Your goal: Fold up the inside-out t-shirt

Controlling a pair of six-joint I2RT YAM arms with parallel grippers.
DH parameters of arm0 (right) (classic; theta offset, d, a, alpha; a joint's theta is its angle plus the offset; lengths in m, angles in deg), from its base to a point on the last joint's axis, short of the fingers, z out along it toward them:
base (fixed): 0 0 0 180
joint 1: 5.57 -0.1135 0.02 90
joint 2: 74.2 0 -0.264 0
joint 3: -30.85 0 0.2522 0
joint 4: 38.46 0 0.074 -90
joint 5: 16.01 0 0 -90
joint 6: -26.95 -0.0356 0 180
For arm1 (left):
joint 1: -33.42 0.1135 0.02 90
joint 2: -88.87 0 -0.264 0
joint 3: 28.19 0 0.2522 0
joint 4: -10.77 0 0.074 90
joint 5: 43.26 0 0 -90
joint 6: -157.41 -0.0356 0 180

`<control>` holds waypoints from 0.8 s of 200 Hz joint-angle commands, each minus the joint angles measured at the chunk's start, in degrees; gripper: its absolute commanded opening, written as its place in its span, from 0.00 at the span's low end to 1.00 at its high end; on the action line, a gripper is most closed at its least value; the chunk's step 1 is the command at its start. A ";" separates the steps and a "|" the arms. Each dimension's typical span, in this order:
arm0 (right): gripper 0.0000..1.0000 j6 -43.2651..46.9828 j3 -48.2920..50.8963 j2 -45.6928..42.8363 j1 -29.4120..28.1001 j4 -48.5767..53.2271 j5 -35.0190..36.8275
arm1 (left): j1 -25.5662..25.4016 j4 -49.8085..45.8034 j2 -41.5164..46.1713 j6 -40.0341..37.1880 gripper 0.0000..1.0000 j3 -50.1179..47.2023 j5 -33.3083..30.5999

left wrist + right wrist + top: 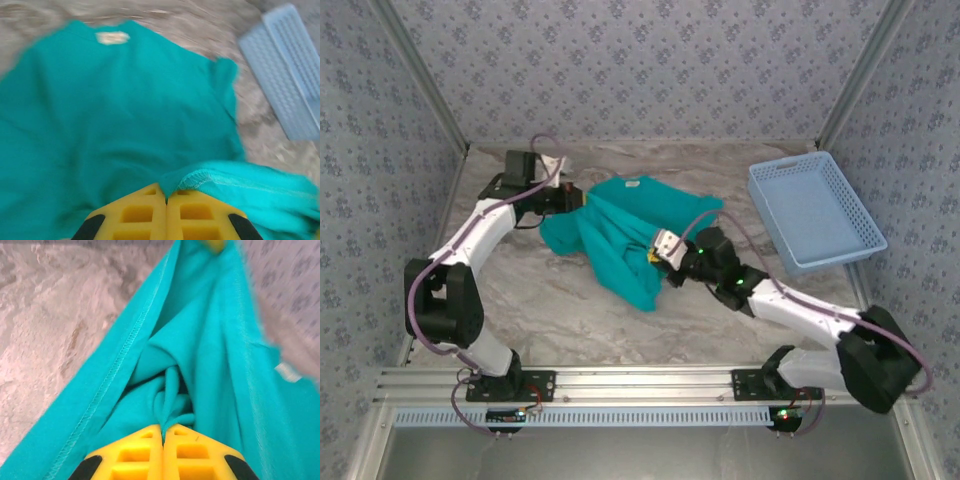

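Pale floral-print walls (640,70) box in a marbled grey surface (570,300) w/ the teal t-shirt (620,235) bunched mid-surface, a light blue basket (815,210) at right, & left hand (166,194) + right hand (162,431) each clenched on its cloth.

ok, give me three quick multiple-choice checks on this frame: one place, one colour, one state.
1. Top view: the basket sits where relative to the t-shirt? A) left of it B) right of it, apart C) under it
2. The tag is: A) white B) red C) black
3. The left hand and right hand are: A) both open B) both shut on the t-shirt C) one holding the basket
1 B: bare table lies between them. 2 A: white patch at the collar. 3 B: each wrist view shows it closed on teal cloth.
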 commanded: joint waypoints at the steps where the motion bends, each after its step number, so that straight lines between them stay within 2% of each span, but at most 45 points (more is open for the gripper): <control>1: 0.00 10.11 -2.91 -5.47 4.53 7.88 -10.14 | 4.59 4.05 -2.36 5.85 0.00 -3.75 -5.34; 22: 0.00 9.35 -2.12 -9.67 11.18 8.63 -12.06 | 7.68 6.69 -4.34 6.41 0.00 -7.63 -7.09; 31: 0.00 6.99 -1.73 -10.42 13.92 8.55 -10.44 | 7.55 6.64 -5.04 6.06 0.00 -9.03 -7.02; 45: 0.00 5.86 -1.60 -9.90 17.49 11.67 -10.59 | 6.95 7.09 -5.87 6.26 0.05 -11.84 -6.60; 61: 0.00 4.78 0.56 -8.12 18.72 12.50 -9.16 | 6.21 7.65 -6.89 6.17 0.07 -14.55 -6.29; 69: 0.00 3.92 1.87 -6.98 18.59 12.63 -7.32 | 5.74 7.16 -7.47 6.04 0.13 -15.15 -5.79; 77: 0.00 3.68 3.13 -6.00 18.39 12.56 -7.25 | 5.19 6.65 -7.76 5.79 0.24 -15.42 -4.49; 88: 0.00 2.53 4.63 -4.66 18.09 11.31 -6.65 | 3.98 5.84 -7.12 5.06 0.28 -15.43 -2.73; 106: 0.04 4.88 2.72 -1.57 16.55 17.13 -5.62 | 0.42 1.21 -3.49 1.73 0.35 -13.13 -2.24; 127: 0.19 7.58 1.09 0.24 15.22 20.58 -3.14 | -3.43 -8.76 1.08 -2.63 0.38 -7.84 -5.53; 140: 0.27 8.33 1.85 -0.88 15.06 19.35 -3.65 | -6.24 -8.89 5.03 -4.37 0.38 -7.17 -4.96; 160: 0.33 11.08 2.41 -3.60 14.99 19.26 -4.61 | -15.81 -6.14 7.46 -10.53 0.41 -8.06 -1.73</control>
